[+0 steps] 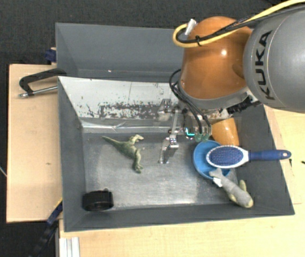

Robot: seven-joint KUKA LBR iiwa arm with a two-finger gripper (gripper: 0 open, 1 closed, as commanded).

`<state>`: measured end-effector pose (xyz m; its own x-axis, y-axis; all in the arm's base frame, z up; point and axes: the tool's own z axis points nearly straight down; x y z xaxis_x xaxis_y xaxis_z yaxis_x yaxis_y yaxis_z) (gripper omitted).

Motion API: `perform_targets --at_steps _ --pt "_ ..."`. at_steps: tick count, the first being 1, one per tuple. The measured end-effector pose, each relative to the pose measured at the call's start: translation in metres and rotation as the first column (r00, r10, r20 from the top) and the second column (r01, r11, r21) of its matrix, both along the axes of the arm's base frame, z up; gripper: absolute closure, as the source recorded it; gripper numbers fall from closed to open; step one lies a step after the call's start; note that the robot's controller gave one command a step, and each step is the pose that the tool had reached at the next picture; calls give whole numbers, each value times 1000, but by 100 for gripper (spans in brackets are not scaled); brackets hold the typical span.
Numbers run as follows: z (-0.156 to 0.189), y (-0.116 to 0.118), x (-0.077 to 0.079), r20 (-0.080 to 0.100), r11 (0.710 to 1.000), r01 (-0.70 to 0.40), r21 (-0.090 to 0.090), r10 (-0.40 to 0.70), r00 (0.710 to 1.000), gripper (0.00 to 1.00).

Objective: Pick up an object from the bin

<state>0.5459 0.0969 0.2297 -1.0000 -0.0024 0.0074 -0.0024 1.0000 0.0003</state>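
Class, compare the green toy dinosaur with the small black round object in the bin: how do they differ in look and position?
The dinosaur is green, thin and long-tailed; the black object is squat and rounded. The dinosaur lies in the middle of the bin, near the gripper; the black object sits by the view's lower left corner, farther off. Both are small and lie apart from other things.

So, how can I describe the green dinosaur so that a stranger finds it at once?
Look into the grey metal bin, at the middle of its floor, just left of the gripper. There lies the toy dinosaur. Its green colour and long thin tail set it apart from the black round thing in the near-left corner.
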Motion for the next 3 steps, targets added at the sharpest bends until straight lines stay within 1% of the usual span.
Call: perform_targets --at_steps 1,2,3 --pt "-154 51 20 6 999 -53 2 53 999 0" --pt "-151 49 21 10 999 -49 2 49 999 100" --pt "-12 60 -4 20 999 -32 5 32 999 100"
